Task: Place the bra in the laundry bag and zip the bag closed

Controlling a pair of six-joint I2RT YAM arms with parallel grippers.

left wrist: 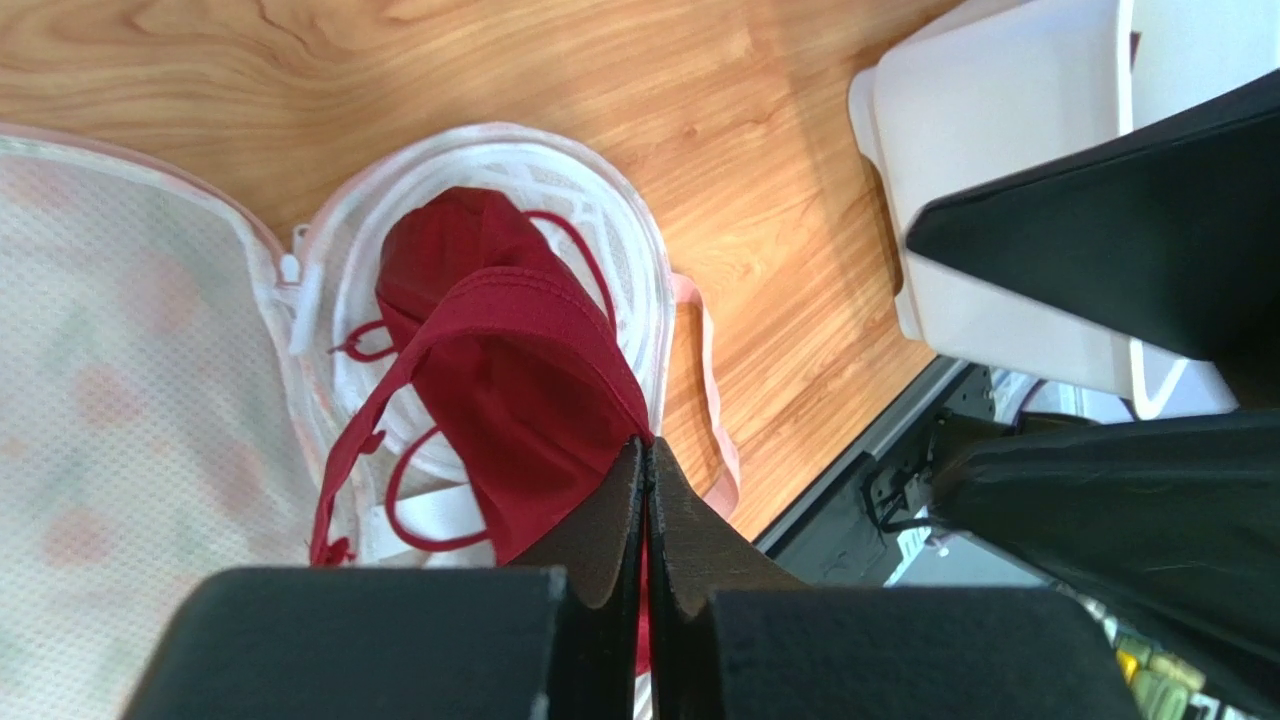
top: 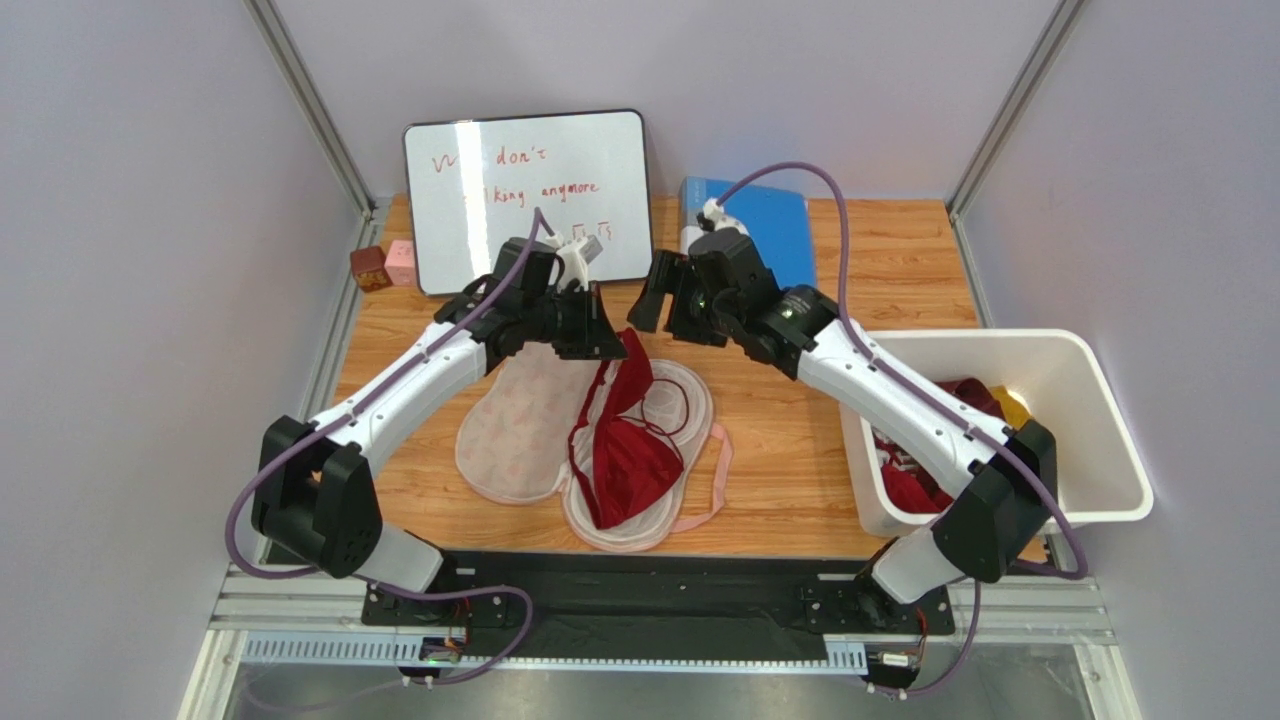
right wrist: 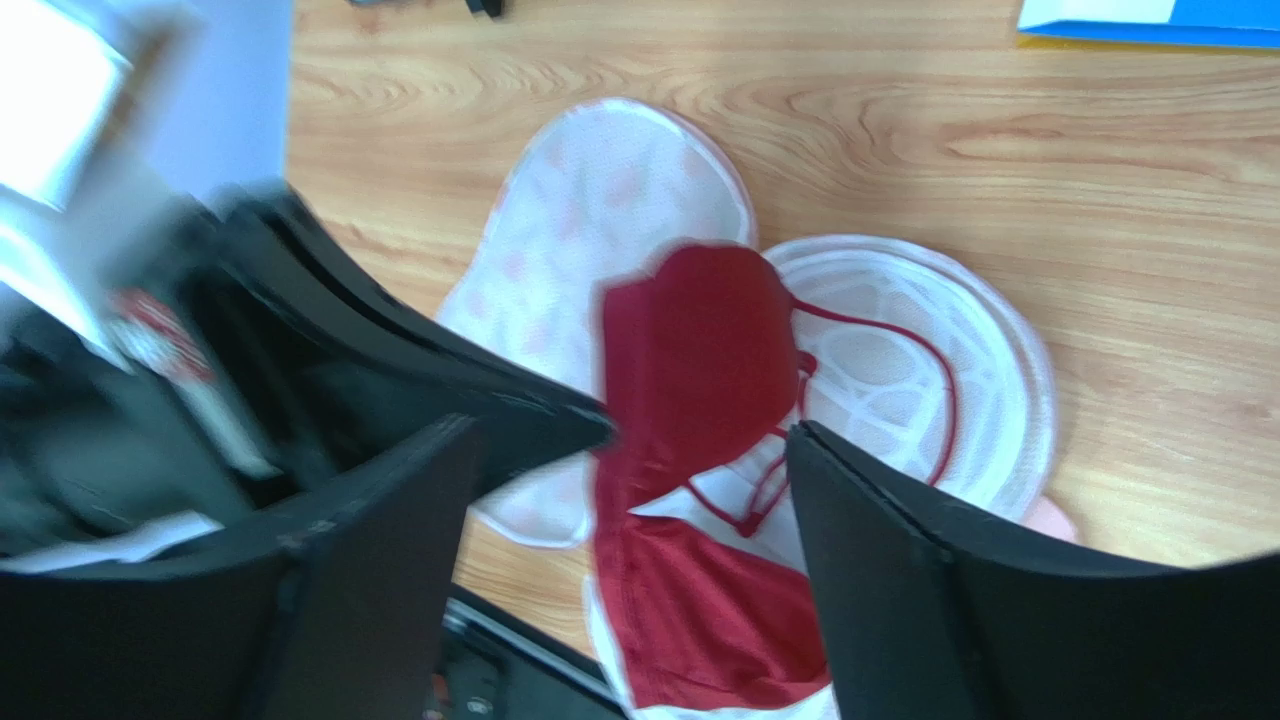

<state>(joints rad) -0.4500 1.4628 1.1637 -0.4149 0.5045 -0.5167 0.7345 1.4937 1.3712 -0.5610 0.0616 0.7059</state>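
At mid-counter, left tool is clamped on the upper cup of the bra. It lies across the right half of the opened laundry bag. Right tool hovers spread, empty. Advice: lower the cup flat inside the rim, nothing trailing over, before folding the bag.

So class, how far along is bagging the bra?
Done: the bra lies on one half of the open bag. In hand: the left gripper pinches a cup edge; the right gripper hangs open above. Left: tuck it in, close the bag, zip it.
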